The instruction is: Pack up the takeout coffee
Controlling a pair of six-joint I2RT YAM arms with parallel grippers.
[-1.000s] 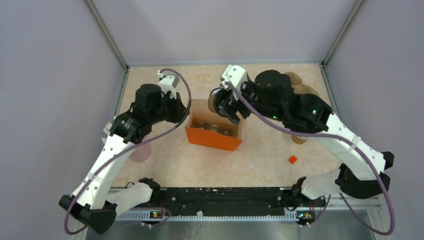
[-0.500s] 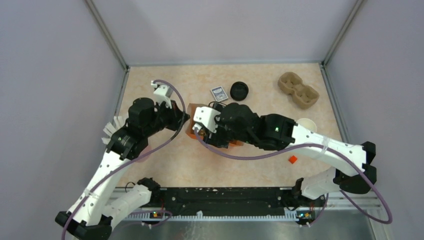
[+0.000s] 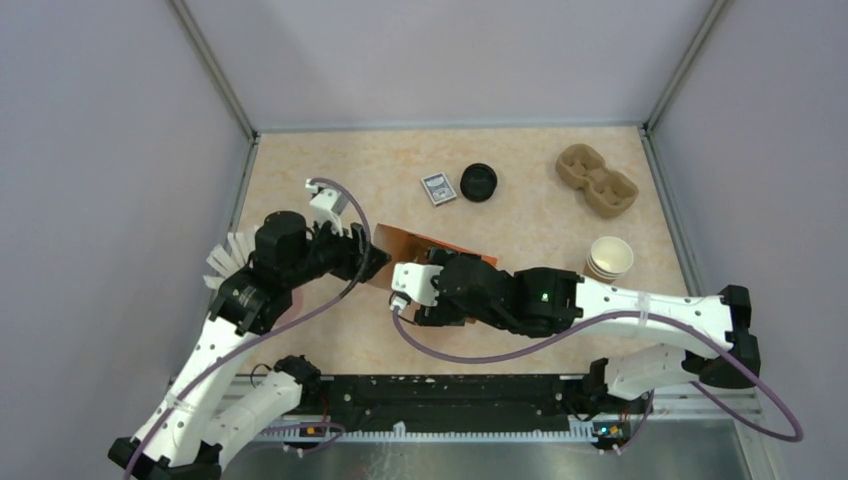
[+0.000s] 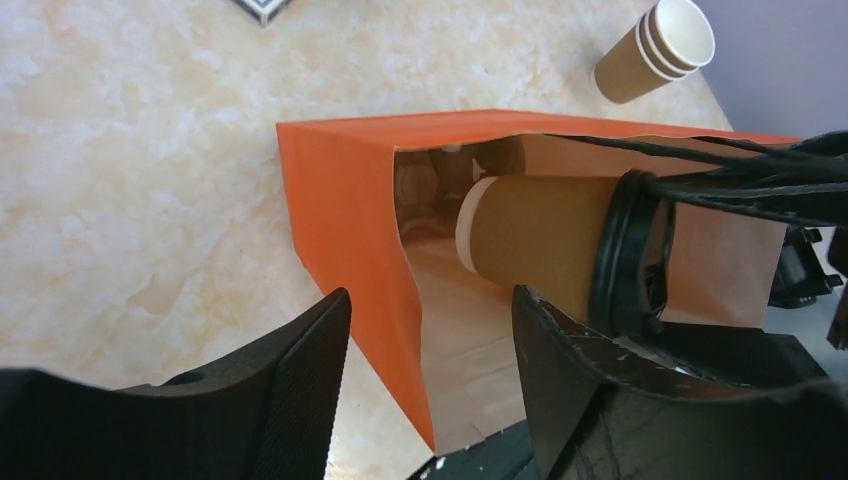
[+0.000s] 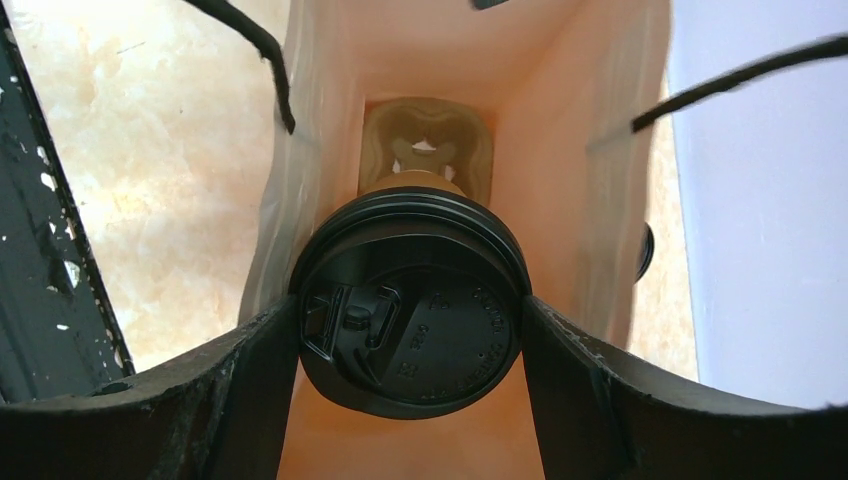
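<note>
The takeout coffee (image 5: 410,320), a tan cup with a black lid, lies inside the tipped orange bag (image 3: 400,243). My right gripper (image 5: 410,305) is shut on its lid, one finger pressed against each side. In the left wrist view the takeout coffee (image 4: 540,245) points base-first into the bag (image 4: 340,200). My left gripper (image 4: 430,300) is open at the bag's mouth, where the orange side wall runs between its fingers without being pinched. From above, that left gripper (image 3: 368,262) sits at the bag's left end.
A brown pulp carrier (image 5: 425,150) rests deep in the bag. On the table stand a stack of tan cups (image 3: 610,257), a second pulp carrier (image 3: 597,181), a loose black lid (image 3: 479,182) and a small white and grey packet (image 3: 437,188).
The bag has tipped from upright toward the near edge. My right arm swung across and down with the cup into the bag's mouth. My left gripper has opened off the bag's wall.
</note>
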